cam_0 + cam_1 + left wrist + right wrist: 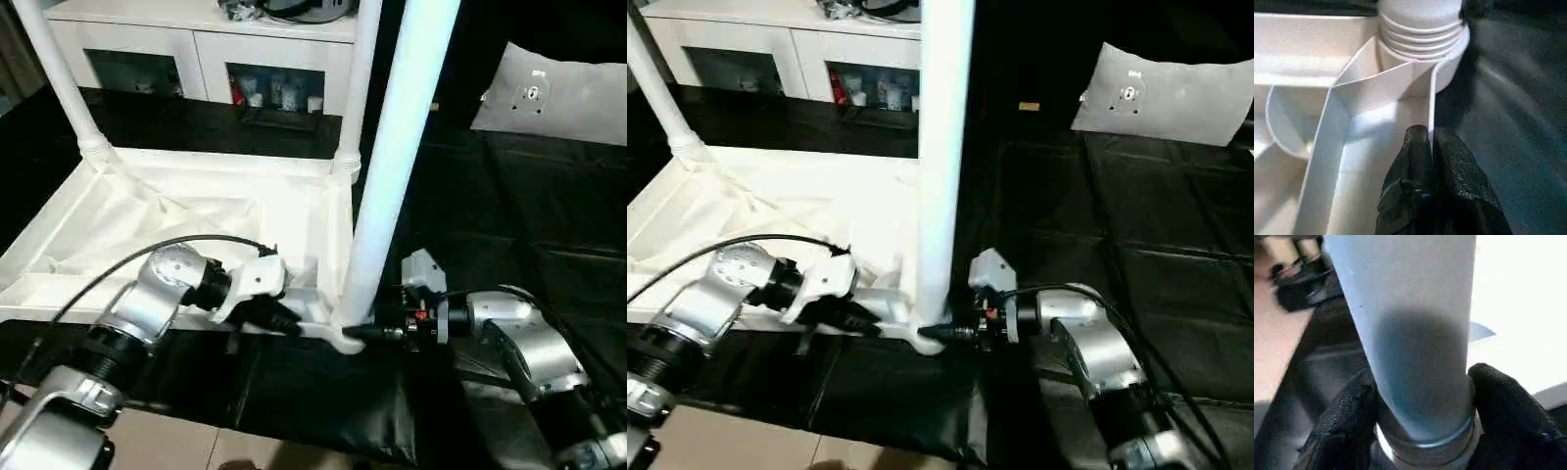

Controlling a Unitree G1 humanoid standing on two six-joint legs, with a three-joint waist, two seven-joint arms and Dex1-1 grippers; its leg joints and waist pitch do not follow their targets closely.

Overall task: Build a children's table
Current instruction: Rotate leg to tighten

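White plastic is what the children's table (196, 220) is made of; it lies upside down on a black floor mat (549, 225), ribbed underside up, in front of a white cabinet (196, 44). 3 legs are seen standing in the corner sockets: 2 at the far corners and the near leg (387, 186) at the near right corner.

The left claw (1430, 142) is closed together on the thin side wall of the top, just beside that socket (1422, 36). The right claw (1422, 396) is clamped around the base of the near leg, 1 finger (1347, 416) on each side, just above the threaded collar.

The parts are judged to be light and hollow. The tube is stiff but smooth, so it may slip when turned; a low hold near the collar is judged best. The side wall is thin and may bend a little under a pinch, so the ribs or the socket are the firmer places to hold.

No brand, label or readable writing is seen on the table.
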